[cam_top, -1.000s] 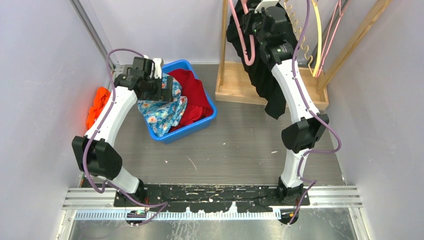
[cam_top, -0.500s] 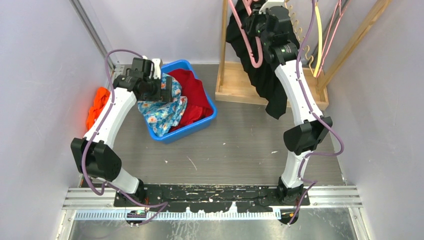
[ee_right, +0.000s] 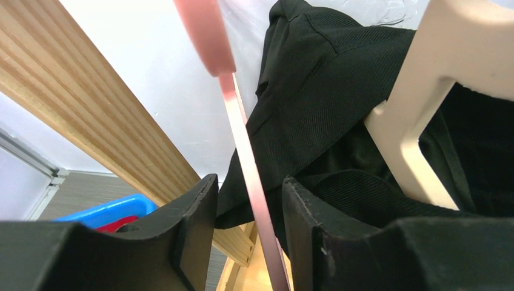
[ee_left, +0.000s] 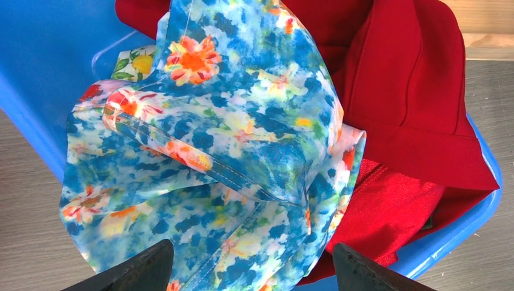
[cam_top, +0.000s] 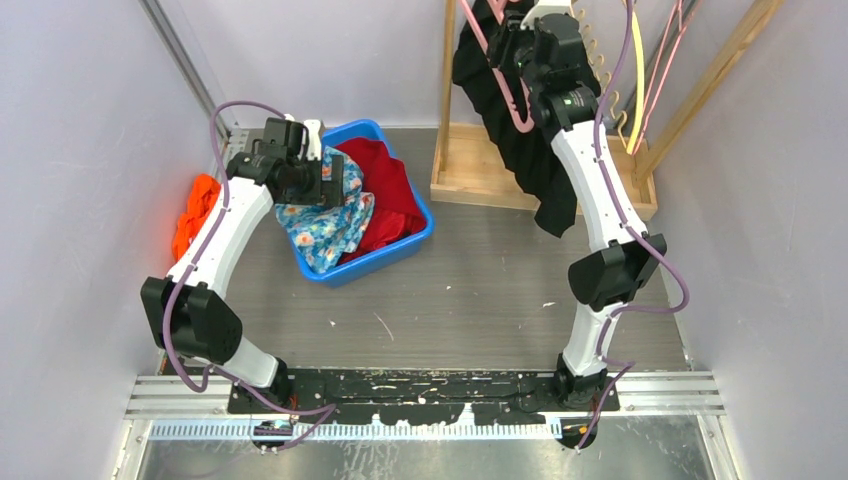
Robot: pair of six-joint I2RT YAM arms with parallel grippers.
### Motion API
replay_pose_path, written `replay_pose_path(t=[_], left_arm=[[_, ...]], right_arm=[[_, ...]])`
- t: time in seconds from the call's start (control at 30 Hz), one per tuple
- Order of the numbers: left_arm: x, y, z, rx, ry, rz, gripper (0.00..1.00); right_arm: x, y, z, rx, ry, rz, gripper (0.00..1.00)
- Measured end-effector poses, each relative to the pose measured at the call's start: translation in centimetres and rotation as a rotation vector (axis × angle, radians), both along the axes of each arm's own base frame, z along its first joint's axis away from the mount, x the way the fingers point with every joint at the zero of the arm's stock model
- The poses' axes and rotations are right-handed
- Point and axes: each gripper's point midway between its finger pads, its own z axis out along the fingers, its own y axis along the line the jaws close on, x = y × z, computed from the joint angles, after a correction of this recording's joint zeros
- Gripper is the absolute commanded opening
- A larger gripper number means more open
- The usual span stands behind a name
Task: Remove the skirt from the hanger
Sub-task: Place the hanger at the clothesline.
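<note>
Left gripper hangs spread wide over one blue plastic bin holding several garments, a smooth floral cloth draped over a red one. Farther back, right gripper stands narrowly parted astride one thin pink hanger; the black twill skirt hangs there beside the wooden rack

Slim pink hanger bar runs through the gap between the black fingers of the right gripper, with slight clearance on either side. Pale wooden rack post closes off the left; hanging black skirt and cream plastic hanger arm crowd the right. Bare grey bench beside the blue plastic bin lies open.
</note>
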Motion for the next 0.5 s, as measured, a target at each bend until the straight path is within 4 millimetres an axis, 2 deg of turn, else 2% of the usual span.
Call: replay_pose_path(t=[0.2, 0.5], left_arm=[[0.0, -0.1, 0.0, -0.005, 0.000, -0.001, 0.99], [0.1, -0.4, 0.0, -0.021, -0.002, -0.011, 0.99]], right_arm=[[-1.3, -0.5, 0.4, -0.022, 0.000, -0.002, 0.53], [-6.3, -2.2, 6.2, -0.033, -0.118, -0.010, 0.54]])
